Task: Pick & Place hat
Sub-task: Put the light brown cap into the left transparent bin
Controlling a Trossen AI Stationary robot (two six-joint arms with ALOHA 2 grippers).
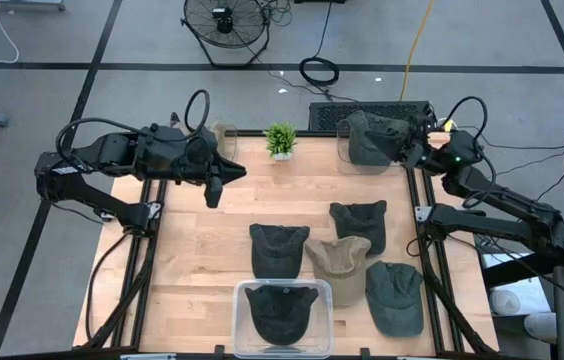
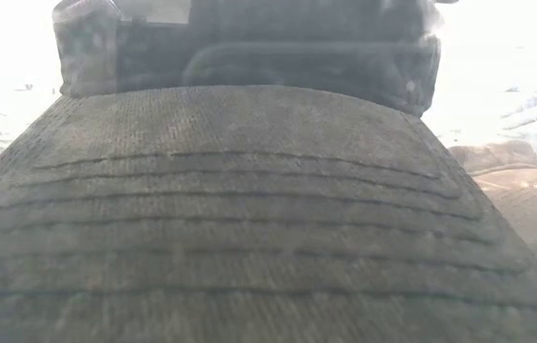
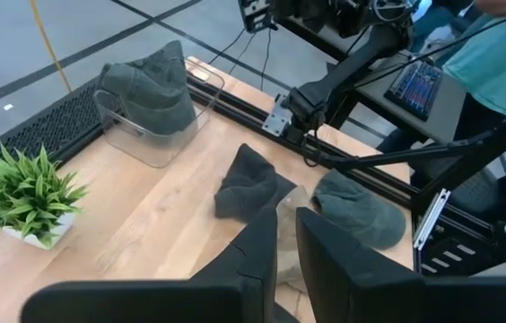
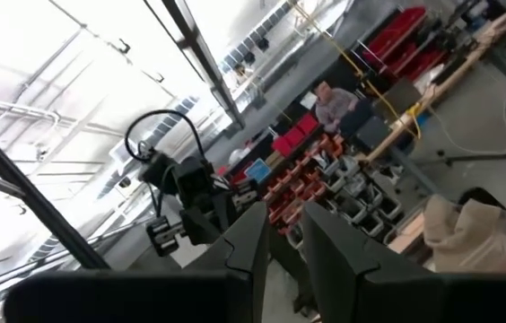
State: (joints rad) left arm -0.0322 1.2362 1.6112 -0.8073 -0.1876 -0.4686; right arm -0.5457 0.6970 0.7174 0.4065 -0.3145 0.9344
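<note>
Several hats lie flat on the wooden table: two dark ones (image 1: 279, 248) (image 1: 358, 225), a tan one (image 1: 340, 262) and a green one (image 1: 394, 297). A dark hat (image 1: 282, 312) sits in a clear bin (image 1: 240, 330) at the near edge, and its brim (image 2: 249, 219) fills the low view. Another dark hat (image 1: 370, 140) (image 3: 150, 85) sits in a clear bin (image 3: 159, 148) at the far right corner. My left gripper (image 1: 214, 190) (image 3: 286, 242) hangs shut and empty above the table's far left part. My right gripper (image 1: 412, 140) (image 4: 284, 233) is raised beside the far-right bin, shut, pointing up and away, with nothing between its fingers.
A small potted plant (image 1: 281, 140) (image 3: 24, 193) stands at the far edge's middle. A beige object (image 1: 224, 132) (image 4: 468, 233) sits at the far left corner. A black keyboard-like grille (image 1: 372, 108) lies behind the table. Bare wood shows on the table's left half.
</note>
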